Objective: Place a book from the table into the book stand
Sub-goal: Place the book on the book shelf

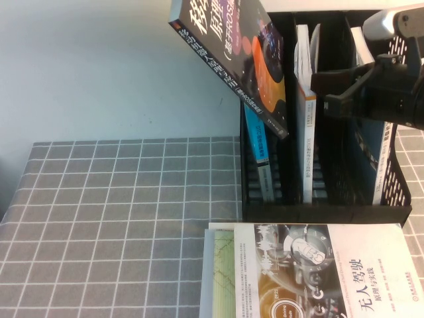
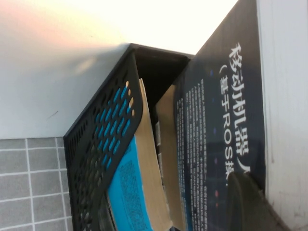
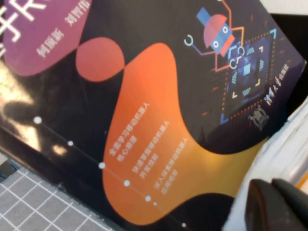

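Nearest, a white-covered book with a gear picture (image 1: 311, 271) lies on the gray grid-cloth table (image 1: 106, 218). Behind it, the black perforated three-slot book stand (image 1: 324, 212). The black paperback with orange swoosh (image 1: 242, 59) hangs tilted over its leftmost slot — above a blue-spined book (image 1: 260, 156). Right gripper (image 1: 331, 96) hovers by the stand's top; left gripper (image 2: 245, 202) at the paperback — can't tell either's jaws.

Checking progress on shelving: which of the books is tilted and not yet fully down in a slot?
The black-covered book, leaning above the book stand's left slot; the others stand inside or lie flat on the table.
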`<act>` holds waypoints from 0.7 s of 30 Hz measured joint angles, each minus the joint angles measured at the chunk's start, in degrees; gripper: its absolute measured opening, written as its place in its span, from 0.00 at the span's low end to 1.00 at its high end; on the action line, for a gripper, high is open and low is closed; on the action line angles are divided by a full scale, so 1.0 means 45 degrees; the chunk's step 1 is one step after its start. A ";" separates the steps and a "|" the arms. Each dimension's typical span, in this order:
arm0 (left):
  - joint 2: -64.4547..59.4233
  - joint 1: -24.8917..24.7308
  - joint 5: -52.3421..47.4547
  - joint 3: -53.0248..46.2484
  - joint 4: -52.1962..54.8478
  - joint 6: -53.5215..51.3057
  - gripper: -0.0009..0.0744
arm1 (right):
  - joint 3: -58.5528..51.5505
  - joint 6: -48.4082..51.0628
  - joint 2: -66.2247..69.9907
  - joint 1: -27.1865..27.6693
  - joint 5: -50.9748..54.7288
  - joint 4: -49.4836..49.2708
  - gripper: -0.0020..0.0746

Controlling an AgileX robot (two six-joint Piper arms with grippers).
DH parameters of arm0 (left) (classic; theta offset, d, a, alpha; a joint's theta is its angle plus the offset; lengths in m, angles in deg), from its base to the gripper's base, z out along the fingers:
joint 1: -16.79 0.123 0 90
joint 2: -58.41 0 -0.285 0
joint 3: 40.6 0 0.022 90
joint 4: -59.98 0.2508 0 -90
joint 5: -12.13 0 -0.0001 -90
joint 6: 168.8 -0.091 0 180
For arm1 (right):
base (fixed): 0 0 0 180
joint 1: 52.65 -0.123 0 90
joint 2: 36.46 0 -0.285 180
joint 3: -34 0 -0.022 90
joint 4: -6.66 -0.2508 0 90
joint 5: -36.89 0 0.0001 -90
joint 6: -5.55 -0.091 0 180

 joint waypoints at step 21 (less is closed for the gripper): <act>-0.2621 -0.2379 0.1248 0.0000 0.4001 0.0574 0.16 | 0.0000 0.0028 -0.4653 0.0000 -0.0328 0.0647 0.02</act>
